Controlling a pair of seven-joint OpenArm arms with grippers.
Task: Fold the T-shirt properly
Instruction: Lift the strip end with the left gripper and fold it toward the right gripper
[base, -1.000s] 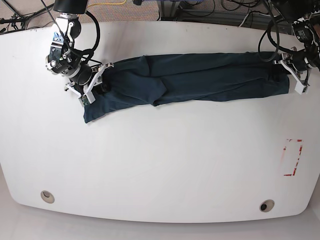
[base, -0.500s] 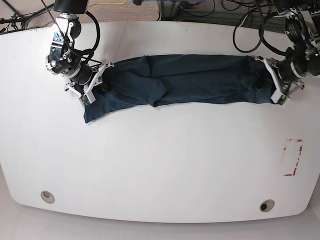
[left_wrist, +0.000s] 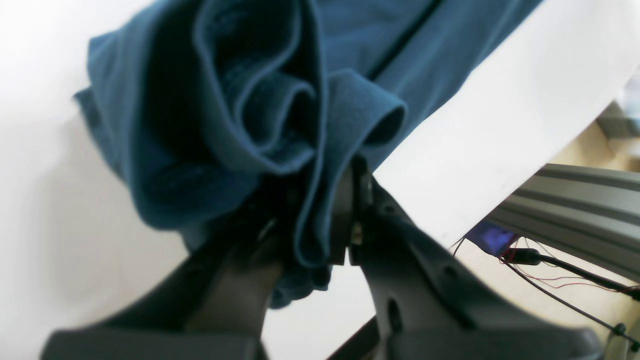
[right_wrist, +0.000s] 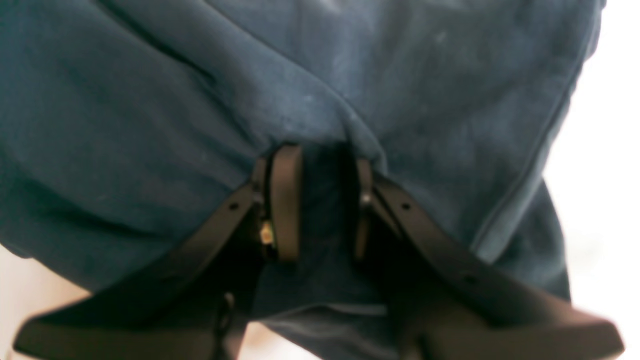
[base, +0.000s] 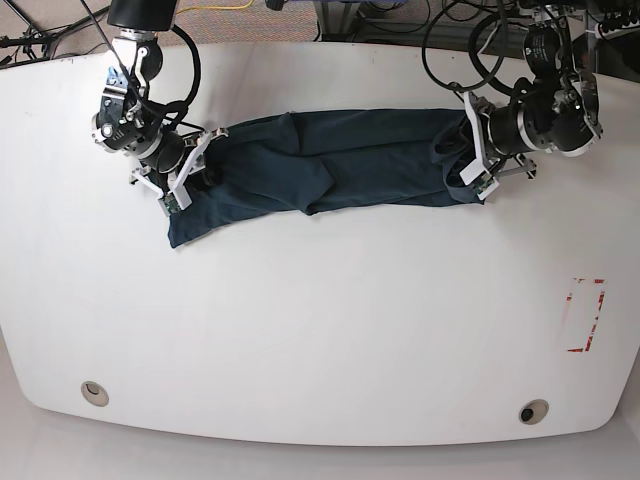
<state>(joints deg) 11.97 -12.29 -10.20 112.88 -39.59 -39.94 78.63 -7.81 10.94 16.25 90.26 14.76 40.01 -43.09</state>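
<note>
On white table (base: 320, 330), T-shirt (base: 340, 160) stretched lengthwise, red rectangle (base: 585, 315) near edge

Robotics lab, white table (base: 300, 330), cables (base: 380, 15) behind it (aluminium framing (left_wrist: 575, 200) too)

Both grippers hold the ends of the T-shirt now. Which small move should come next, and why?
Probably the left gripper should carry its pinched end further toward the right gripper. The T-shirt lies as a long narrow band on the table; the left end is bunched and lifted, while the other is pinned, so it looks set to fold in half.
</note>
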